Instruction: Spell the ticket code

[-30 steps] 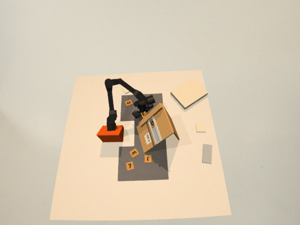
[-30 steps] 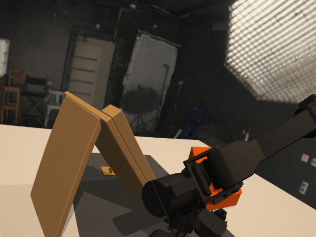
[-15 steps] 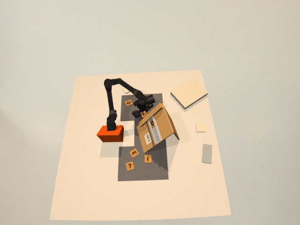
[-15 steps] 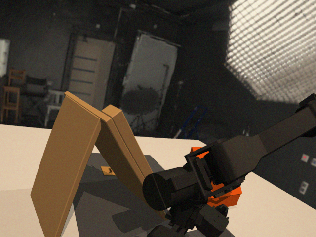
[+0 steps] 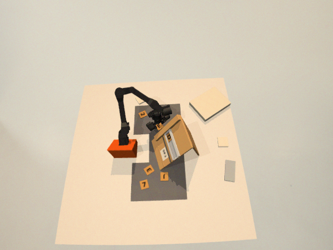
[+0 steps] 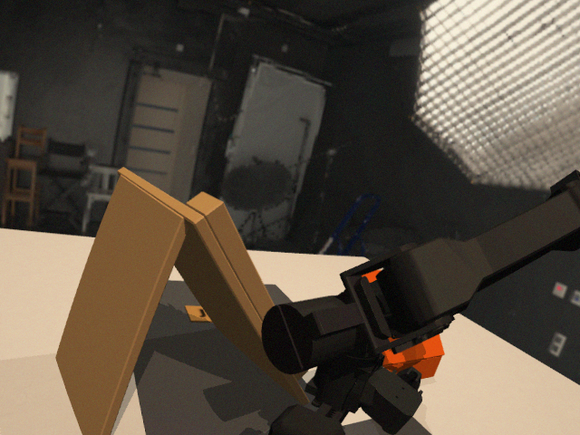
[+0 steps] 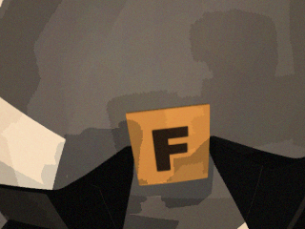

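Note:
My gripper is shut on the orange F tile, one finger on each side edge; its letter faces the wrist camera. Whether it touches the mat is hard to tell. The tilted wooden board stands beside the gripper and carries a pale rail. A tile reading like D sits in the rail's upper end. The ticket is on the board, its print too small to read surely. Tiles 2, 3, 7 and J lie loose.
The grey mat lies under the loose tiles. The orange arm base is left of the board in the top view. A large cream slab, a small cream block and a grey block are on the right.

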Action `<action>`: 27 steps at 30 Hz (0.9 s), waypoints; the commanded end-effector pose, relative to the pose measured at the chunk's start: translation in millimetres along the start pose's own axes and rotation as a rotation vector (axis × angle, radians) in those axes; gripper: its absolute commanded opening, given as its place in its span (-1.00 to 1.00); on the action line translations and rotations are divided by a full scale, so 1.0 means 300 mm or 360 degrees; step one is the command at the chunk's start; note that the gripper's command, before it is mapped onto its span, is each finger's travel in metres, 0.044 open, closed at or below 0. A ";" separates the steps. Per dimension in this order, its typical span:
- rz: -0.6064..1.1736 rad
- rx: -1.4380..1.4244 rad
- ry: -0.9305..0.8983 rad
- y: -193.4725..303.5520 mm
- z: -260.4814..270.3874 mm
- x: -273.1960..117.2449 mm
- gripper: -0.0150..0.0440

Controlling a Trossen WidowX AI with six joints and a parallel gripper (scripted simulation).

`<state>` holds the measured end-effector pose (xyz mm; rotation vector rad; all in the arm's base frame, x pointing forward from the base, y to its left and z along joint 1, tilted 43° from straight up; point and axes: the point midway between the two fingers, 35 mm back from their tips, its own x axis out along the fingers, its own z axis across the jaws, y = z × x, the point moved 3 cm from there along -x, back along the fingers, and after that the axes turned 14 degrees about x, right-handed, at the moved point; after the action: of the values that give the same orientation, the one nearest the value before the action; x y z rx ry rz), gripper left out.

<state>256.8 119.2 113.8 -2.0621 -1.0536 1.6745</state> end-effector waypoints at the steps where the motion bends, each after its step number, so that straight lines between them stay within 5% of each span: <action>1: -0.0005 -0.0005 0.0003 0.000 -0.001 -0.010 -0.49; 27: 0.0030 0.0290 0.0125 0.025 -0.085 -0.050 -0.49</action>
<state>275.8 111.3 124.5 -2.0137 -0.8756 1.6363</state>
